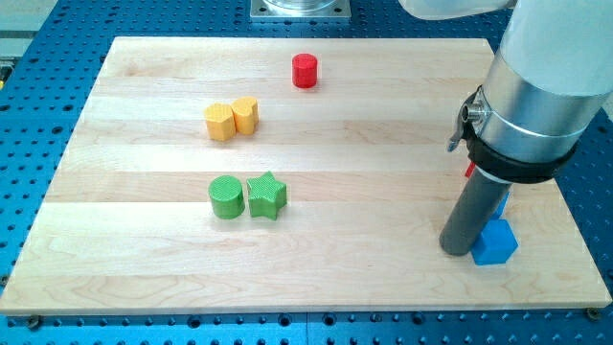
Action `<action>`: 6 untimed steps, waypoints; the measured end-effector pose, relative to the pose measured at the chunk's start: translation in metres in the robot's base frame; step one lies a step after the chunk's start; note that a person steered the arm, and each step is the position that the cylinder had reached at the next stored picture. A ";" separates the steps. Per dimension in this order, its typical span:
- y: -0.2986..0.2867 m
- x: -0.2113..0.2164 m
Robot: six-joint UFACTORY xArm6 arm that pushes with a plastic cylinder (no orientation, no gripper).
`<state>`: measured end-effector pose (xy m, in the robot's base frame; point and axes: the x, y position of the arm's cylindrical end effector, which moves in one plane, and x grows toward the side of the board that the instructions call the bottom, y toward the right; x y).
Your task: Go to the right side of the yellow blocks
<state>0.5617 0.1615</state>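
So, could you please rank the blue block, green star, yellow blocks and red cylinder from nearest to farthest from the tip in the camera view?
From my tip:
1. Blue block, touching, on the view's right.
2. Green star, to the view's left.
3. Yellow blocks and red cylinder, toward the top: too close to call.

A pale wooden board [316, 278] with straight grain bands fills most of the view, its four edges slightly tapered toward the top. Under and around it lies a blue metal table [38, 326] dotted with rows of small holes, showing along the left, right and bottom edges. At the top edge, near the middle, sits a grey metal plate [300, 9]. The top left corner shows a strip of grey rail [19, 38]. Light is even and soft, with faint shadows.
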 end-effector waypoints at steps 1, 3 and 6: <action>0.007 0.001; -0.012 -0.003; -0.103 -0.165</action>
